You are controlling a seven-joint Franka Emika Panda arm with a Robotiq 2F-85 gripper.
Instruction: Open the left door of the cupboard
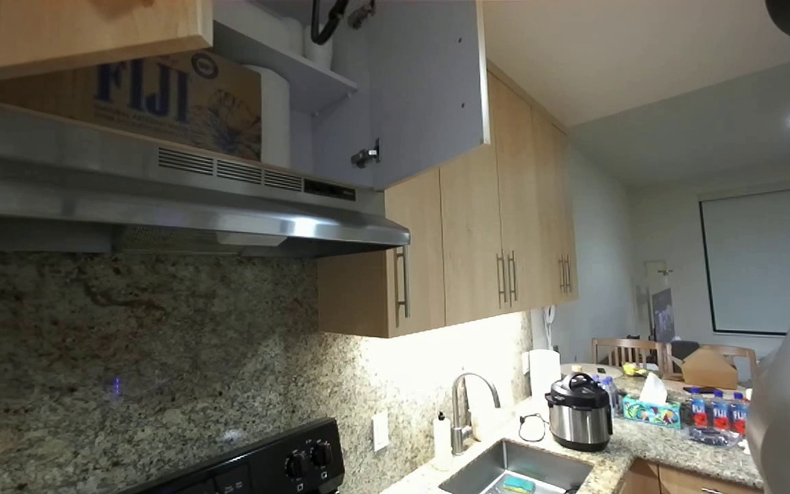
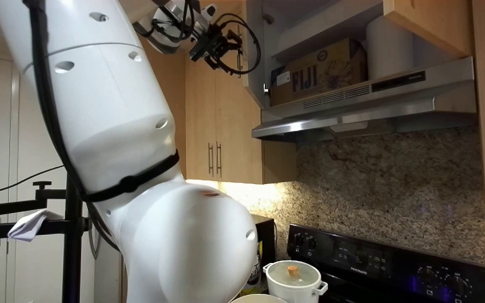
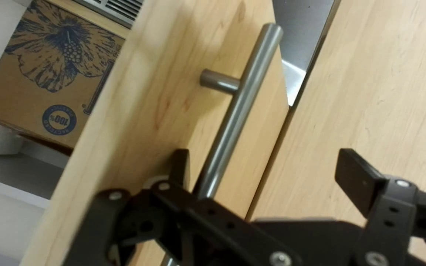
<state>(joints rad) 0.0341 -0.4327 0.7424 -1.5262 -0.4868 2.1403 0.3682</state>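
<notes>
The pincer is spread wide, the bar handle passing between its fingers but not clamped. Both exterior views show the cupboard above the range hood. The stove, in an exterior view, reads "FRIGIDAIRE". The left door stands swung out at the cupboard's left, handle on its wooden outer face. Inside, the carton says "FIJI"; only the wrist view makes "100% RECYCLED" legible, upside down. Only an exterior view shows FIJI-labelled bottles on the counter.
</notes>
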